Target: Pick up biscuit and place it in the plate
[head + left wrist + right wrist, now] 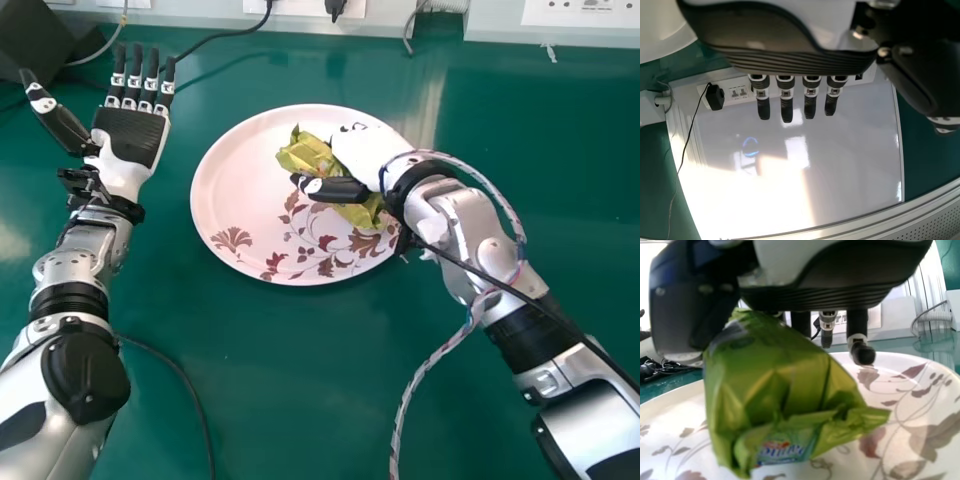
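your biscuit packet (785,385), shiny green-gold, crinkled, crimped end closed, lying aslant between the thumb and fingers of your right hand (368,155), above your plate (225,180), round, pale pink, patterned with red-brown leaves, flat beneath those same fingers

Green table (270,380) beside white sockets (597,5)

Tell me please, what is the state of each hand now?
Left hand: open, fingers straight, empty.
Right hand: holding the shiny green biscuit packet over the round, flower-patterned plate.
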You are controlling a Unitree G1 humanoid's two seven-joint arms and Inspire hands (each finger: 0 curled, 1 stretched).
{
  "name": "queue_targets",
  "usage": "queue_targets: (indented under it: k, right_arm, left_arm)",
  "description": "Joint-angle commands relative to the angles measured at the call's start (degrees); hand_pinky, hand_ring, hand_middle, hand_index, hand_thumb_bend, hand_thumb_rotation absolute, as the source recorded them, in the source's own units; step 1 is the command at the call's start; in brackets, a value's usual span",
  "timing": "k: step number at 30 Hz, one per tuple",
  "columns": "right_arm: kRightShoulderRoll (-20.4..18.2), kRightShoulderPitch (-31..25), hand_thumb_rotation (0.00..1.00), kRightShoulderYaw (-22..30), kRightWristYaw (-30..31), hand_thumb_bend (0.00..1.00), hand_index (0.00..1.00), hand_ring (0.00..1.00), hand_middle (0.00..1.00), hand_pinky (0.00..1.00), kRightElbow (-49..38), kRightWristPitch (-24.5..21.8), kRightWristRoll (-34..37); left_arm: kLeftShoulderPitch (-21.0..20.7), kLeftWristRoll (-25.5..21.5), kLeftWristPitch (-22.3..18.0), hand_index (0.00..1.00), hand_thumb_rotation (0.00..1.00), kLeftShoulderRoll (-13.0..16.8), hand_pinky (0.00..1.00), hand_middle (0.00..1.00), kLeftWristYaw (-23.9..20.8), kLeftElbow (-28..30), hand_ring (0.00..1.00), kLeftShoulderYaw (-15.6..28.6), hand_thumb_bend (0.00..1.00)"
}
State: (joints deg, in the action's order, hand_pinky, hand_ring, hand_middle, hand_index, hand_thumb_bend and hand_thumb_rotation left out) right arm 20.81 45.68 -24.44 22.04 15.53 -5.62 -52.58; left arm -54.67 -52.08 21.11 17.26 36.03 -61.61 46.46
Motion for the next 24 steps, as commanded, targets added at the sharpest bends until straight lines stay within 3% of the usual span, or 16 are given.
queue_targets:
  k: [1,24]
  right_arm:
    - [-0.30,1.04,0.05,-0.28,-0.05,0.51,0.49,0.14,0.22,0.06,0.61,-0.19,0.68]
    - [0.52,1.29,0.04,-1.02,0.09,0.51,0.49,0.14,0.22,0.06,3.65,0.36,3.27]
  left_arm:
    - [0.47,0.15,-0.03,1.00,0.59,0.11,0.93,1.00,0.47,0.11,0.96,-0.34,1.00]
    - [0.31,-0.16,-1.14,1.00,0.60,-0.14,0.93,1.00,-1.68,0.71,0.96,0.01,1.00]
